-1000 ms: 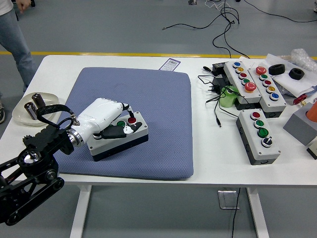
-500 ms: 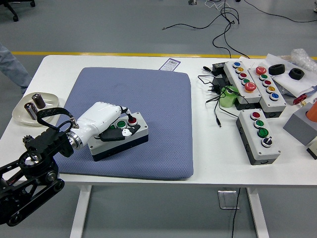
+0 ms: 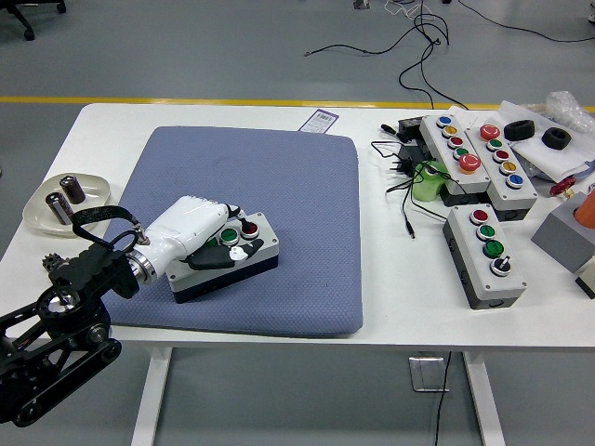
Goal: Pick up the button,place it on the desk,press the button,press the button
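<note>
A small white button box with a dark base (image 3: 263, 249) lies on the blue mat (image 3: 279, 177), left of the table's middle. Its green button (image 3: 229, 236) and red button (image 3: 249, 227) both show on top. My left hand (image 3: 232, 245), in a white shell, lies over the box's left part. Its fingers stretch across the top just beside and below the green button, and a black fingertip (image 3: 241, 251) is at the red button. The hand does not grasp the box. My right arm is out of view.
A shallow dish with batteries (image 3: 37, 209) stands at the table's left edge. At the right are three larger button boxes (image 3: 488, 249) (image 3: 456, 149) (image 3: 507, 163), loose cables (image 3: 404, 200), a green object (image 3: 429, 181) and black rolls (image 3: 556, 137).
My left hand has lowered a little, uncovering more of the green and red buttons. The person at the top left has left the view.
</note>
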### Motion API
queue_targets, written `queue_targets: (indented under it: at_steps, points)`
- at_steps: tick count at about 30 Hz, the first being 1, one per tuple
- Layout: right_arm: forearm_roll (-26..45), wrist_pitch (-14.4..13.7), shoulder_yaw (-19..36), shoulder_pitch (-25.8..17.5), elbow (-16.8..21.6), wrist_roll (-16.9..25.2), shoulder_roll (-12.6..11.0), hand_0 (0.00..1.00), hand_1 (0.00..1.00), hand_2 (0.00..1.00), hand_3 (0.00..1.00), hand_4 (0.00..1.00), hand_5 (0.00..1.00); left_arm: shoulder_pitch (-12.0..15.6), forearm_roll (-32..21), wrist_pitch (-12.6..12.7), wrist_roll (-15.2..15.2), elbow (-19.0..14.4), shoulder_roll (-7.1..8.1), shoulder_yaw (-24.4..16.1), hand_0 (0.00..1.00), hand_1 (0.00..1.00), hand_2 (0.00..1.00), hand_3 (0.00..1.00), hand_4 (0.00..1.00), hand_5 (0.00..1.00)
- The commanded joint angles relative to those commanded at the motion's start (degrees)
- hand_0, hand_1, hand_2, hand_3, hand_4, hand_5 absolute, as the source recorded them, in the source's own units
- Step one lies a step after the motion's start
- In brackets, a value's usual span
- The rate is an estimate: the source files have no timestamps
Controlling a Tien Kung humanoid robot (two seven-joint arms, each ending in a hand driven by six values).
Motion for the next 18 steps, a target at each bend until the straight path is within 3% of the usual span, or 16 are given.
queue_targets:
  at_steps: [11, 15, 18]
  points:
    - [0.1, 0.0, 0.2, -0.1, 0.0, 0.0, 0.0, 0.539, 0.666, 0.708, 0.632, 0.307, 0.157, -0.8, -4.4, 1.0, -0.2, -4.3, 0.95, -3.4, 0.002, 0.002, 0.002, 0.598, 0.686, 0.998]
    - [0.2, 0.0, 0.0, -0.2, 0.0, 0.0, 0.0, 0.539, 0.666, 0.709, 0.632, 0.307, 0.156, -1.0, -6.4, 1.4, -0.3, -3.8, 0.89, -5.5, 0.002, 0.002, 0.002, 0.599, 0.686, 0.998]
    - [0.3, 0.0, 0.1, -0.2, 0.0, 0.0, 0.0, 0.539, 0.666, 0.709, 0.632, 0.307, 0.156, -0.8, -8.0, 3.1, -0.7, -2.8, 0.81, -7.3, 0.002, 0.002, 0.002, 0.599, 0.686, 0.998]
